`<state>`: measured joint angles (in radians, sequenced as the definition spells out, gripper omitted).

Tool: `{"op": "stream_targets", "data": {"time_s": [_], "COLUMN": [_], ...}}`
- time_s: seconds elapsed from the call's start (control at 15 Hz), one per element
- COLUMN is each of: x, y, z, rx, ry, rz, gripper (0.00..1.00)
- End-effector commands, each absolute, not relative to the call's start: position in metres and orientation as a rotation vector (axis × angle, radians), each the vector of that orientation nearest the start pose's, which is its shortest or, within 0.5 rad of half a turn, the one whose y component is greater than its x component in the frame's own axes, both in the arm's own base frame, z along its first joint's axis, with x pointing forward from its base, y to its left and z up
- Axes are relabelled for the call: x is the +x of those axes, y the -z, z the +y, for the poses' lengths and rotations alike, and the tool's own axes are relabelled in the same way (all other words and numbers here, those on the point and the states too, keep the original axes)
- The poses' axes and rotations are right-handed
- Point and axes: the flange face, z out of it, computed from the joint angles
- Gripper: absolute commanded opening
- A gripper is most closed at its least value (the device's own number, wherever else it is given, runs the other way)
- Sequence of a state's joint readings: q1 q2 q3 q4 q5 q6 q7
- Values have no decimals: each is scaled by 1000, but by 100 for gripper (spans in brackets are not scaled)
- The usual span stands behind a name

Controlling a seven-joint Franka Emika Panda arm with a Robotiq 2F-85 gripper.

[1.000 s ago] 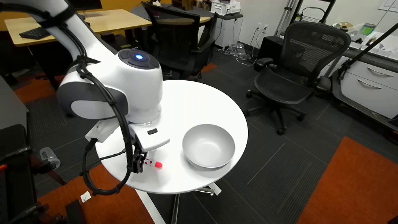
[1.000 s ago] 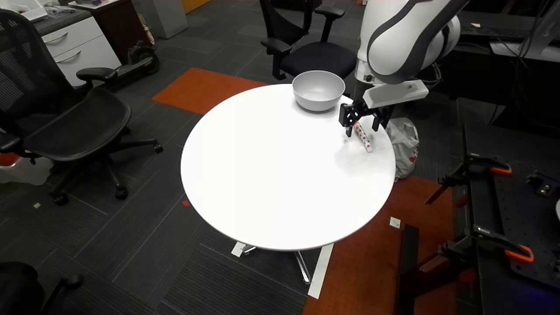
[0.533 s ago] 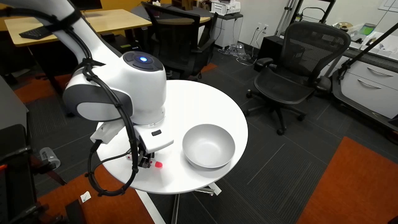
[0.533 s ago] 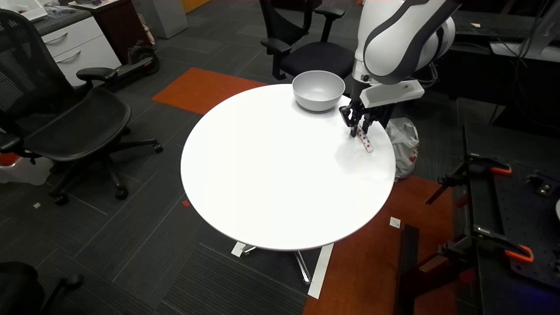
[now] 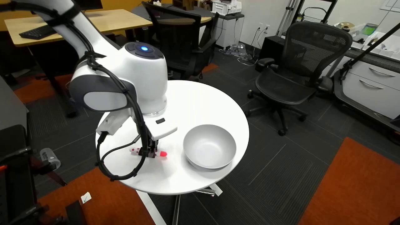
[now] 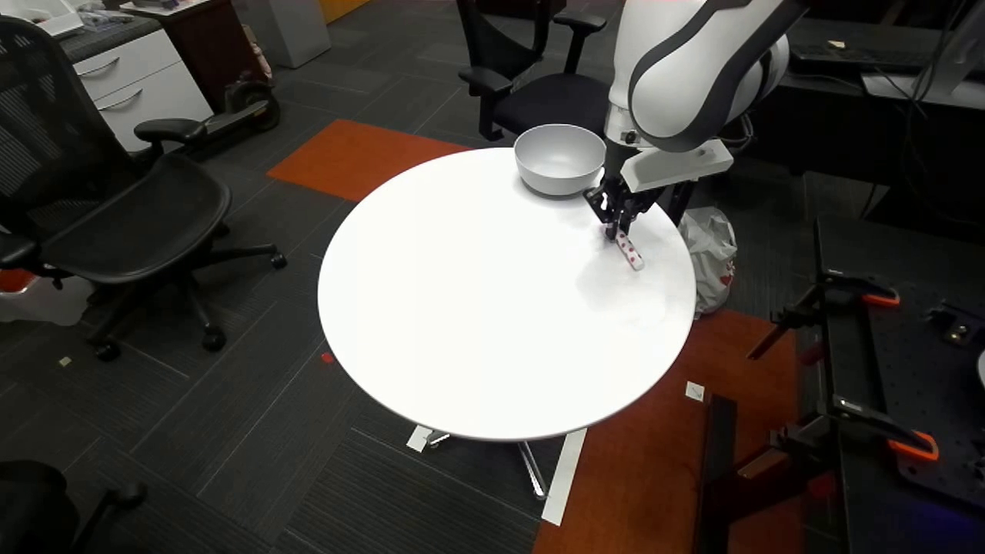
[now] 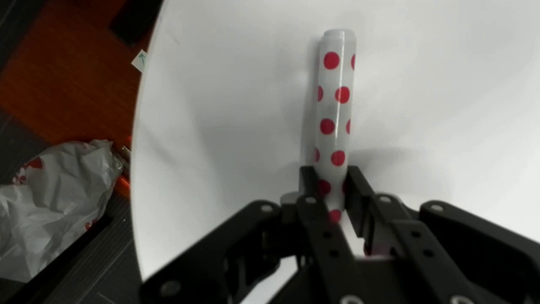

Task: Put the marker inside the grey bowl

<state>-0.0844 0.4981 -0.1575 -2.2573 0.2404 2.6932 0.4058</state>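
The fingers [image 7: 358, 185] are closed in against both sides of the marker [image 7: 336, 109], gripping it partway along; in the wrist view its dotted end runs out to twelve o'clock. In an exterior view the red end points to three o'clock — toward the grey bowl [image 5: 210, 147], near but apart. Whether the marker clears the counter [image 5: 200, 106] is hard to tell. Next, I judge: lift above the rim, then carry toward three o'clock, red end leading.
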Motion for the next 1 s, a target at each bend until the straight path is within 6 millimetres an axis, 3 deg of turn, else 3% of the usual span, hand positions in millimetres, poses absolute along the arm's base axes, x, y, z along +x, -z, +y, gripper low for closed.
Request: {"op": "stream_targets", "data": {"time_s": [0.0,0.27,0.53,0.73,0.93], "x": [533,561,584,603,621], "y": [-174,-222,-262,-276,-275], "z": [-121,-132,-168,-196,-214], "rx": [-2915,-2972,-2983,-2976,-2966], "ry": [63,245,402,476,508], "rz": [1187,1130,1178,1232,1262], "gripper": [5,5,5,5,5]}}
